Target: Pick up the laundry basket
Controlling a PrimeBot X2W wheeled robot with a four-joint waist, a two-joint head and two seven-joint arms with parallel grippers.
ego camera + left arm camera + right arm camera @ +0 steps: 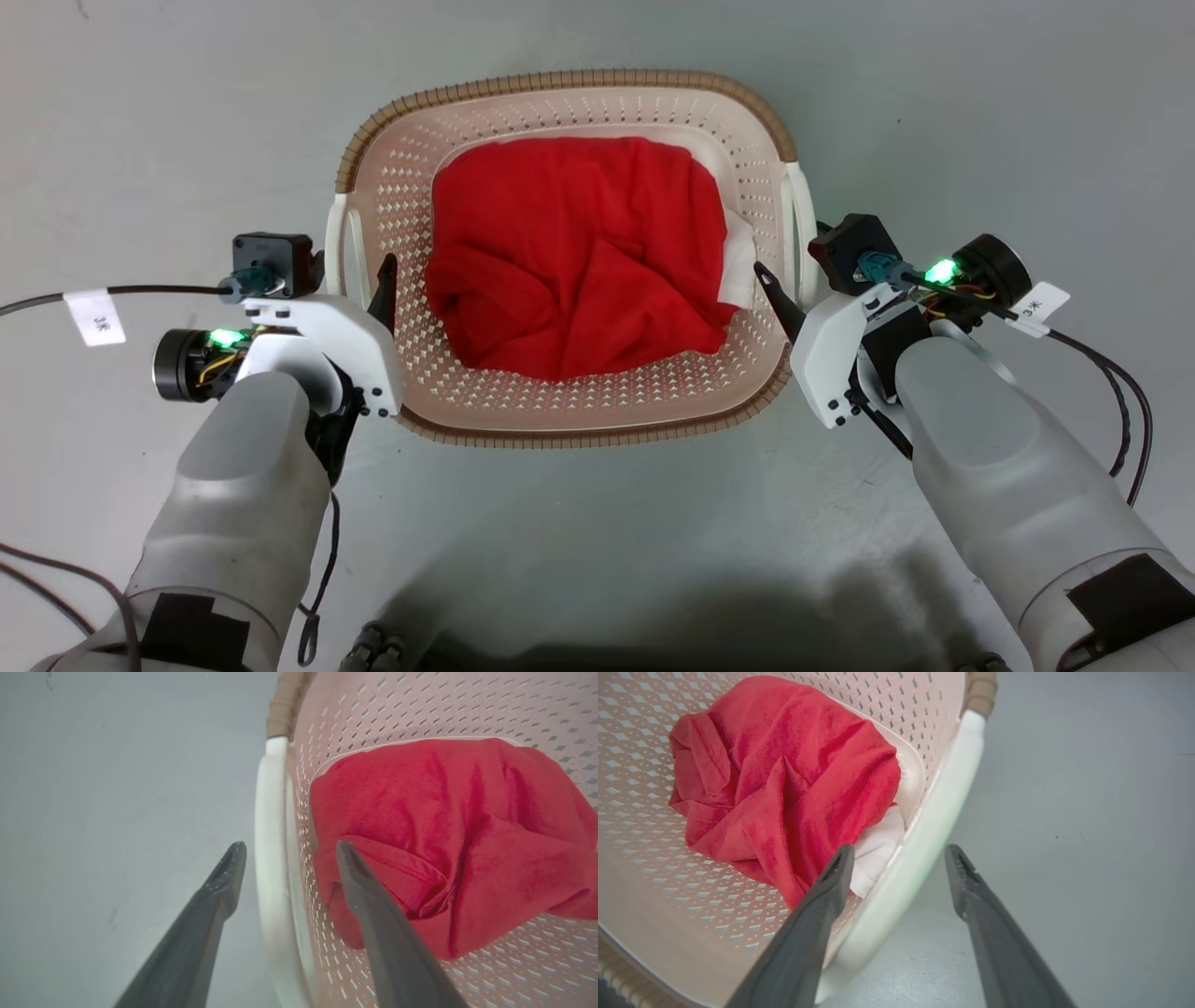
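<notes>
Pale forearms [233, 485] are seen nearest, each ending in a claw held apart with nothing gripped. The left handle [270, 826] is straddled by the left claw [290, 843] and the right handle [943, 798] by the right claw [900, 847], one finger inside the wall and one outside. The laundry basket [569, 79] is set upright on the grey floor [140, 112] between them, long axis running side to side, with a red cloth [579, 252] laid over a white cloth [739, 261] inside.

Before you, smooth pale grey floor [140, 112], rounded-rectangular beige perforated plastic laundry basket [579, 397] with brown woven-look rim and white side handles resting directly on it, dark shadow [653, 597] across the nearest floor.
</notes>
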